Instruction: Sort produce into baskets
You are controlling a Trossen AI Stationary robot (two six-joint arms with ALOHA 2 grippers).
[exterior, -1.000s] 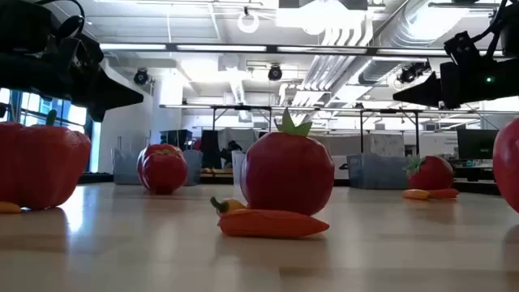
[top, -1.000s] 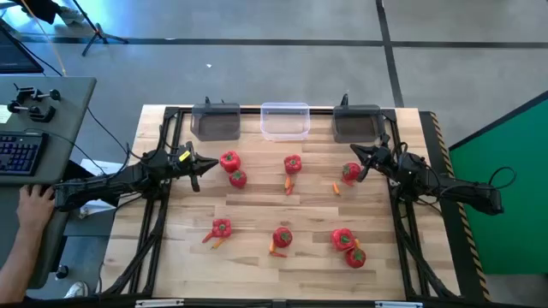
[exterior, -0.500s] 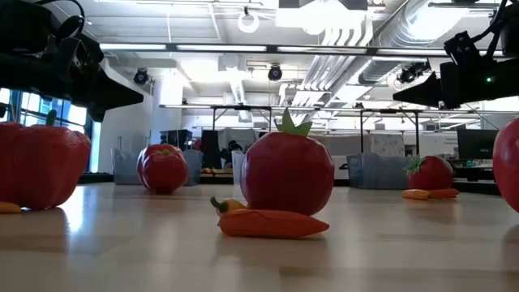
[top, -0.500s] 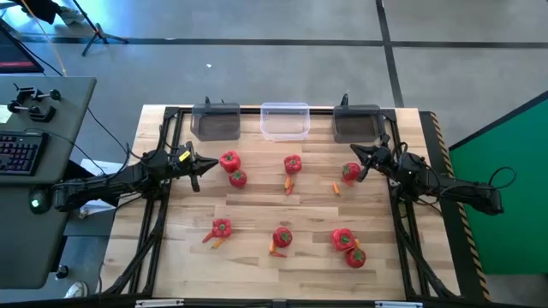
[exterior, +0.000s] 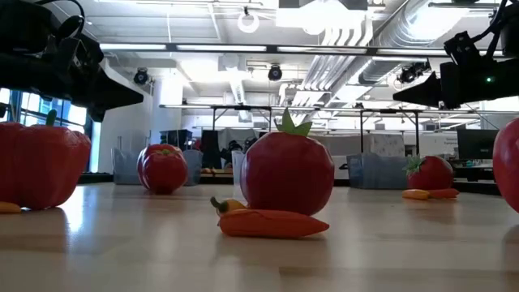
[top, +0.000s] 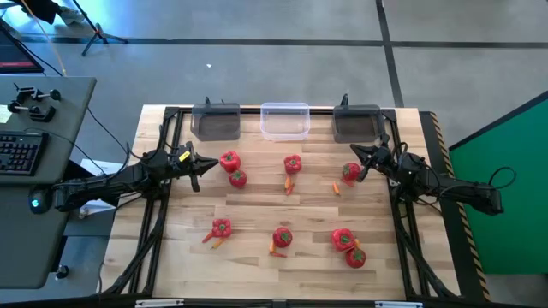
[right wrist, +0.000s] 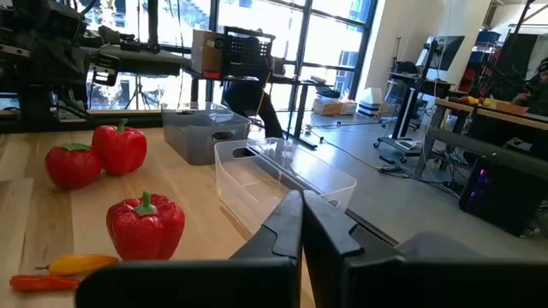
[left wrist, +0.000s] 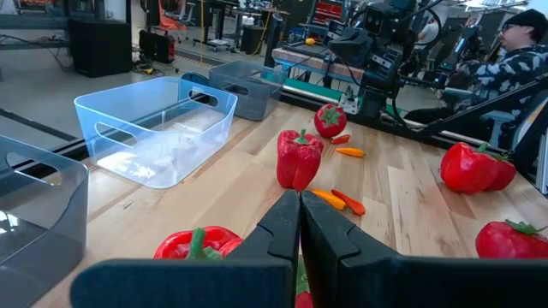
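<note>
Hovering low over the wooden table (top: 257,205), both arms, one at each side edge, pointing inward. Left gripper (top: 196,164) with fingers pressed together, nothing between them; same for right gripper (top: 355,162), tips meeting, nothing held.

Beyond both grippers along the far table edge: clear basket (top: 284,121) in the middle, left grey basket (top: 215,121) on the left gripper's side, right grey basket (top: 356,122) on the right gripper's side. All three look bare of produce.

Just ahead of the left gripper: a pepper and tomato pair (top: 233,168), touching. Just beside the right gripper's tips: a single red piece (top: 350,172), with a carrot piece (top: 336,189) near it. Between the two grippers, mid-table: a pepper (top: 293,163) with carrot pieces (top: 288,182) beside it. Toward the near edge, well apart from both grippers: a red piece (top: 221,228), a tomato (top: 282,237) with a carrot (exterior: 272,222) in front of it, and two red pieces (top: 348,245) touching.

Nothing lying between either gripper and its nearest produce.

Surface: pale wood planks, black frame rails at the sides. Room: grey floor, a desk (top: 43,111) with keyboard (top: 19,152) behind the left arm, a green panel (top: 505,171) behind the right arm. A seated person (left wrist: 514,60) visible past the table in the left wrist view.
</note>
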